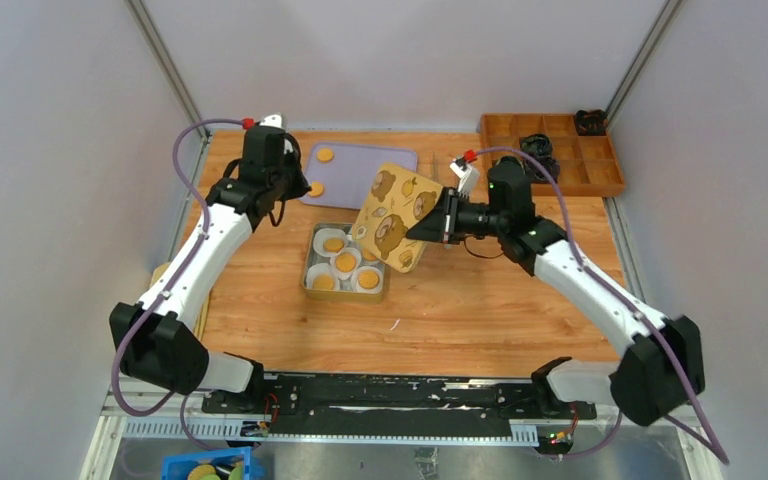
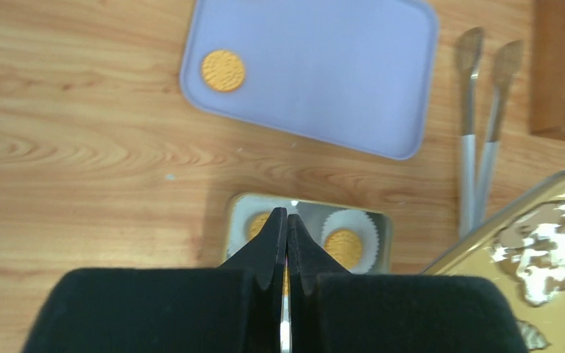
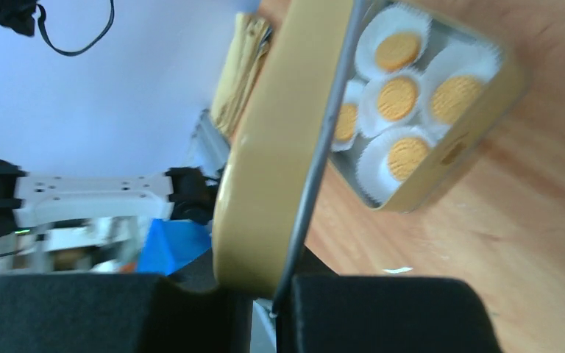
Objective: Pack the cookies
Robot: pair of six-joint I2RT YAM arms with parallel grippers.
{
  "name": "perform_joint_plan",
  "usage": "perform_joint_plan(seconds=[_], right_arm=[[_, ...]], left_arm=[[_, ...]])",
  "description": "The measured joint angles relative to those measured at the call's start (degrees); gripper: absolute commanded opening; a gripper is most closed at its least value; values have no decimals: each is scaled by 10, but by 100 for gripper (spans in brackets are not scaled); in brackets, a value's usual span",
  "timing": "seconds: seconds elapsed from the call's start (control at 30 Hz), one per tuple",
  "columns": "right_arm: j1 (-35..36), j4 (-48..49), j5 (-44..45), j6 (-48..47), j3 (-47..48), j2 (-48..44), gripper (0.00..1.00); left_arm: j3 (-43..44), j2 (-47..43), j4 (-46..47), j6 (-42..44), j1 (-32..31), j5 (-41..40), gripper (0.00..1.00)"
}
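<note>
The right gripper [image 3: 274,290] is clamped on the rim of the lid [image 3: 279,147], a yellow tin lid with a bear pattern. The lid is held tilted on edge above the right side of the tin [image 3: 441,158]. The left gripper [image 2: 287,220] is pressed together with nothing seen between its tips, and it is held high above the table [image 1: 480,300], touching nothing.

Five cookies [image 3: 398,97] are seen in the tin, each in a white paper liner [image 3: 371,173]. Two more are left on the purple tray [image 2: 324,81]: one [image 2: 223,70] near its front left corner and one [image 1: 325,154] near its far left corner.

In the top view, the tin's right rim is covered by the lid. In the left wrist view, the near part of the tin is blocked by the black fingers, and the tray's far edge is cut off. The right wrist view is blurred (the pads are merged into dark blocks).

A pair of tongs [image 2: 478,162] is laid between the tray and the wooden organiser [image 1: 560,150]. Bare wood is left in front of the tin and to its right.
</note>
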Motion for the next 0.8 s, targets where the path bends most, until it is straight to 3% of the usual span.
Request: perform_joint_plan(seconds=[0.13,0.37,0.57,0.8], right_arm=[[-11,137,-110,125,-56,88,0],[-11,378,-228,287,-57,198,0],[-10,453,-270,335,-34,280,0],[7,464,-283,339,-10,364,0]], left_arm=[[-34,-4,-5,4,0,-44,0],[-66,-29,-9,8,0,-97,0],[-78,-43,-8,8,0,-105,0],[-102,-49,-14,1,0,-113,0]])
